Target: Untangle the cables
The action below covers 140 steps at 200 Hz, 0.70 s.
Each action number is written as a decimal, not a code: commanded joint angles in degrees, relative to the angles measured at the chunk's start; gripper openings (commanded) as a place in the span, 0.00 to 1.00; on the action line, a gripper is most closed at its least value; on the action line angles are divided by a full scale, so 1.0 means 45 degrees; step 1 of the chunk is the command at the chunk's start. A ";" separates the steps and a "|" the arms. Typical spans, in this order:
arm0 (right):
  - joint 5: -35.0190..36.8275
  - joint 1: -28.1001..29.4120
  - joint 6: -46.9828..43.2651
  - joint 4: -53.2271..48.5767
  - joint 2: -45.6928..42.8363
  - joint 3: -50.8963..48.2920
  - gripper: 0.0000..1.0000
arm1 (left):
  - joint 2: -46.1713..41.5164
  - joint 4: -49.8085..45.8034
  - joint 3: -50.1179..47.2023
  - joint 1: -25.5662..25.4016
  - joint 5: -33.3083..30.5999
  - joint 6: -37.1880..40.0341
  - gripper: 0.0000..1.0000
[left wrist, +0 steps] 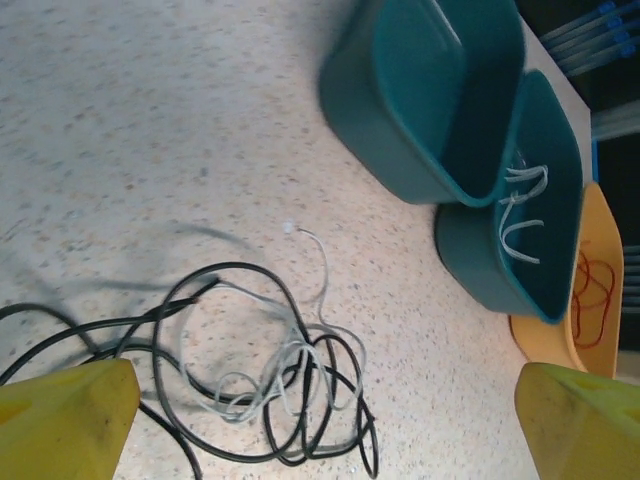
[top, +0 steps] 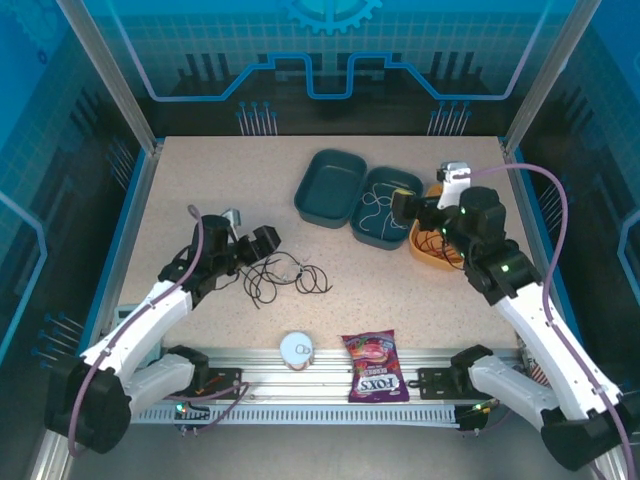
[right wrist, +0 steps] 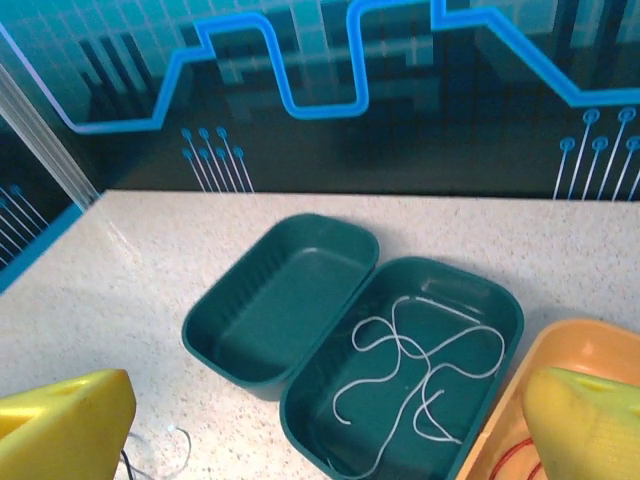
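Step in hand, by my reading: sorting is part done, and one knot is not yet parted. Your left hand (left wrist: 322, 428) hovers low over the surface (left wrist: 150, 110), spread wide and pinching nothing. Under it lies the tangle, with the black cable (left wrist: 235, 266) and the pale cable (left wrist: 300, 355) looped through each other. Further right, the first teal bin (top: 328, 185) holds no cable. The second teal bin (right wrist: 440, 265), touching it, holds a white cable (right wrist: 405, 350). The orange bin (right wrist: 570, 345) beside that holds the red cable (left wrist: 592, 300). Your right hand (right wrist: 325, 425) hangs over the bins, spread and carrying nothing. Next move: lower the left hand onto a free run of black, clear of the crossings, pinch it and draw slowly. The pale strand will likely drag along, so you may need the right hand to pin it.
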 commanded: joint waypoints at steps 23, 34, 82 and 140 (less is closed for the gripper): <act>-0.0265 -0.0166 -0.0330 0.2969 -0.1655 -0.2140 1.00 | 0.1503 -0.1394 0.1828 -0.1609 -0.0797 0.1692 0.86; -0.0232 -0.0163 -0.0484 0.2223 -0.1435 -0.1762 1.00 | 0.2016 -0.1559 0.2190 -0.1945 -0.0863 0.1830 0.82; 0.0172 -0.0150 -0.0046 -0.1326 0.0970 0.0472 1.00 | 0.4436 -0.2719 0.3714 -0.3187 -0.1619 0.2299 0.65; 0.2254 0.1063 -0.0025 -0.1861 0.2694 0.0365 1.00 | 0.6935 -0.3538 0.4912 -0.3476 -0.2402 0.2813 0.43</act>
